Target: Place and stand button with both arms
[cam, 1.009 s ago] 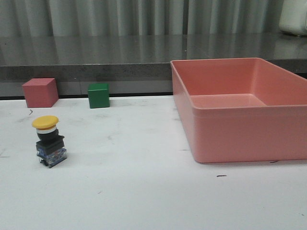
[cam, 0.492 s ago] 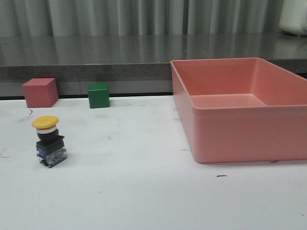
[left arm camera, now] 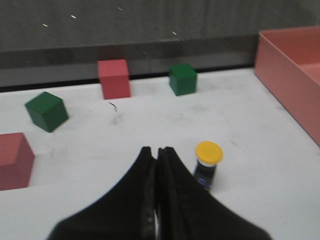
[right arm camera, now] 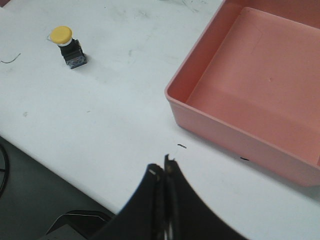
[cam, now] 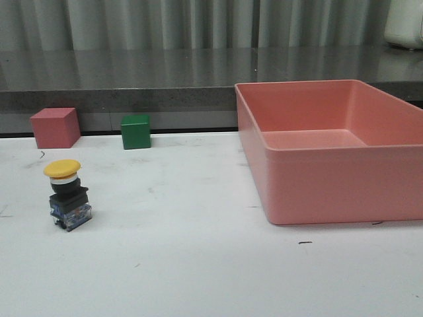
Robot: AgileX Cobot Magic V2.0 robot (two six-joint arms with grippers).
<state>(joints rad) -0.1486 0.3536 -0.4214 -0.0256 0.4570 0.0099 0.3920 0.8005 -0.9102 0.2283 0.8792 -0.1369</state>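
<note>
The button (cam: 67, 194) stands upright on the white table at the left, yellow cap on top, black body, clear bluish base. It also shows in the left wrist view (left arm camera: 207, 164) and in the right wrist view (right arm camera: 67, 46). My left gripper (left arm camera: 156, 150) is shut and empty, well above the table and not touching the button. My right gripper (right arm camera: 162, 167) is shut and empty, near the table's front edge, far from the button. Neither arm shows in the front view.
A large pink bin (cam: 330, 178) stands at the right, empty. A pink cube (cam: 55, 127) and a green cube (cam: 135, 131) sit at the table's back left. The left wrist view shows another green cube (left arm camera: 46, 111) and another pink cube (left arm camera: 14, 161).
</note>
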